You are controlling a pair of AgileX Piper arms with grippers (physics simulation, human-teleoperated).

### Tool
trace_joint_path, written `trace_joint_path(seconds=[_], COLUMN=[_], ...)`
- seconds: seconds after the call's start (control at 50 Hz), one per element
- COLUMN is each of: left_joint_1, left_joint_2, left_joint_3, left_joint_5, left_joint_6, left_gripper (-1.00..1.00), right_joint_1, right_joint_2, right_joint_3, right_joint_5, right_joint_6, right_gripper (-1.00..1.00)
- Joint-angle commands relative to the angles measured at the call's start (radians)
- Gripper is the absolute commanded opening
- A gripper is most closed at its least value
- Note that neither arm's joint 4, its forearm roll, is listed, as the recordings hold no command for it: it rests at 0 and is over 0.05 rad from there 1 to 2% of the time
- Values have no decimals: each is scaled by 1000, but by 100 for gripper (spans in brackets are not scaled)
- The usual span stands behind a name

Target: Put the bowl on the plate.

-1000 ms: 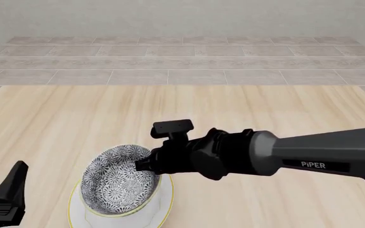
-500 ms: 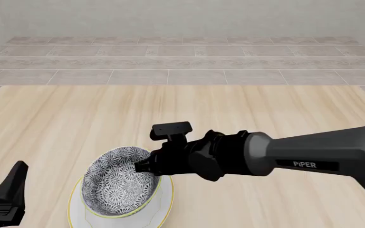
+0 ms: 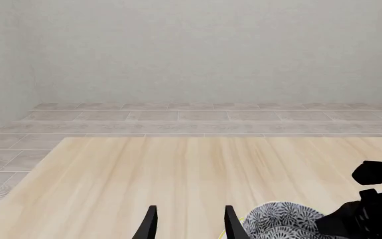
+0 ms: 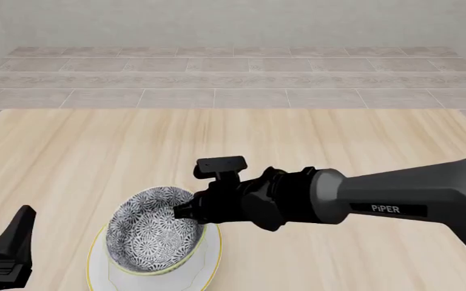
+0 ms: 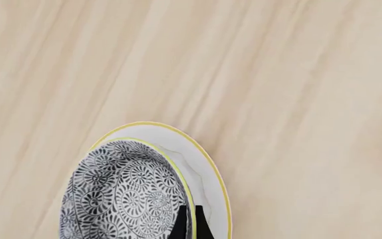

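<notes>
Now bowl (image 4: 152, 235) on plate (image 4: 207, 273), rim in right jaws.

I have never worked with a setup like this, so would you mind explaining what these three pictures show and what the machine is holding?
These are simulator renders of two robot arms at a wooden table. The front view looks down from behind the arms. There the right gripper grips the rim of the patterned bowl, which sits over the white plate. Whether the bowl rests on it cannot be told. The left gripper is open and holds nothing. The other two pictures come from cameras on each wrist: the right one looks down at the bowl and plate, the left looks across the table toward the wall.
</notes>
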Motion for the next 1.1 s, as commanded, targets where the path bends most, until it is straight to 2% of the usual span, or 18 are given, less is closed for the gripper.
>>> trace_joint_path(seconds=[0.02,0.18,0.24,0.32,0.34,0.86,1.1], left_joint_1=[0,0,0,0,0,0,0], left_joint_2=[0,0,0,0,0,0,0], left_joint_3=[0,0,0,0,0,0,0], left_joint_5=[0,0,0,0,0,0,0], left_joint_6=[0,0,0,0,0,0,0], left_gripper=[100,100,100,100,100,100,100], right_joint_1=[-6,4,33,37,31,11,-27], right_joint_2=[4,8,9,11,6,-23,-88], right_joint_3=[1,-5,-8,-9,-6,4,30], right_joint_5=[-6,-9,-26,-28,-28,-22,-21], right_joint_6=[5,13,41,46,42,17,-14], right_gripper=[-100,-100,-100,-100,100,100,100])
